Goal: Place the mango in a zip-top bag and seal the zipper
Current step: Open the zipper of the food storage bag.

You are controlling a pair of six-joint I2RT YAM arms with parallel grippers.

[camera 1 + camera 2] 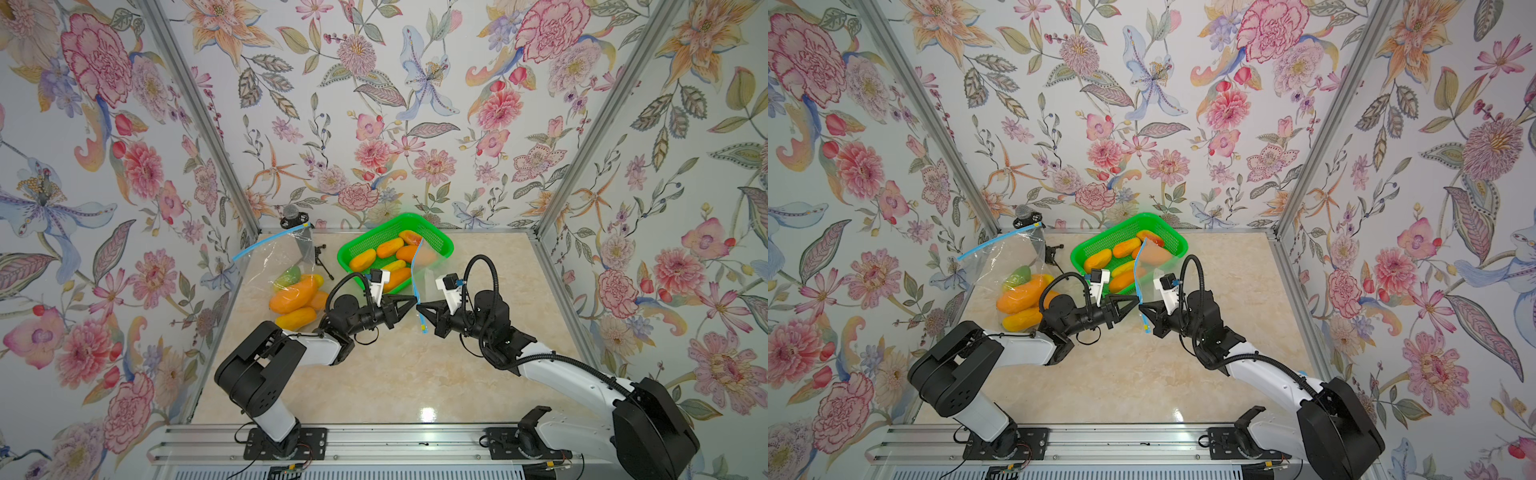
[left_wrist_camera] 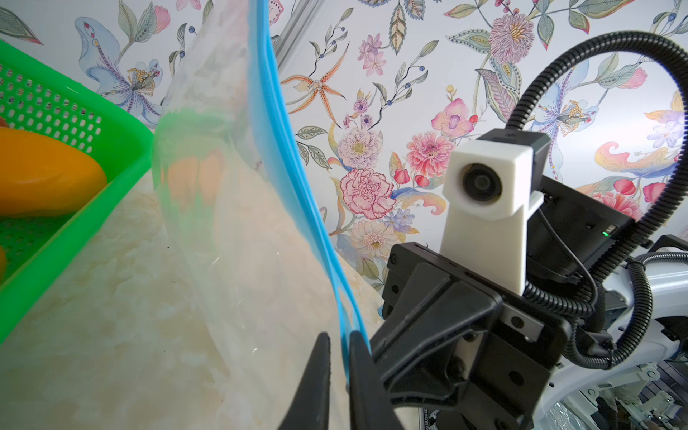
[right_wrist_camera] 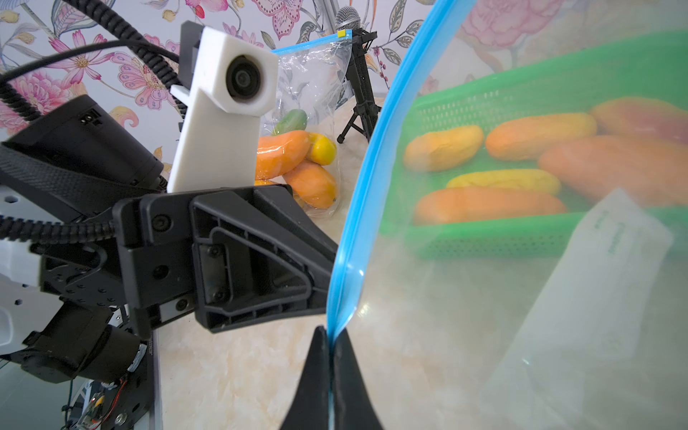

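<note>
Two-arm pinch on the mouth of a zip-top bag (image 3: 484, 298), seen from above and from both wrists. The bag is clear, slightly frosted film with a blue zipper strip (image 1: 412, 270) along its opening and a white label (image 3: 595, 268) on one face. It stands on edge over the marble-look tabletop (image 1: 395, 374), between the two grippers and just in front of the green basket (image 1: 374, 237).

The right gripper (image 3: 329, 331) is clenched on the zipper strip, its two black fingers meeting on the blue edge. The left gripper (image 2: 339, 338) comes from the opposite side. Its fingers are drawn in around one lip of the same strip, with only a sliver of gap on one side. In both top views the two tips nearly meet at the strip, above its yellow-tipped end (image 1: 424, 331).

The mangoes (image 1: 362, 259) lie in the mesh basket: elongated and smooth-skinned, ranging from yellow to deep orange, one with a reddish flush. From the right wrist they show dimly through the held film.

A second bag (image 1: 282, 257) leans at the table's far left beside a microphone on a tripod (image 1: 292, 214). It holds several orange mangoes and one green fruit.
</note>
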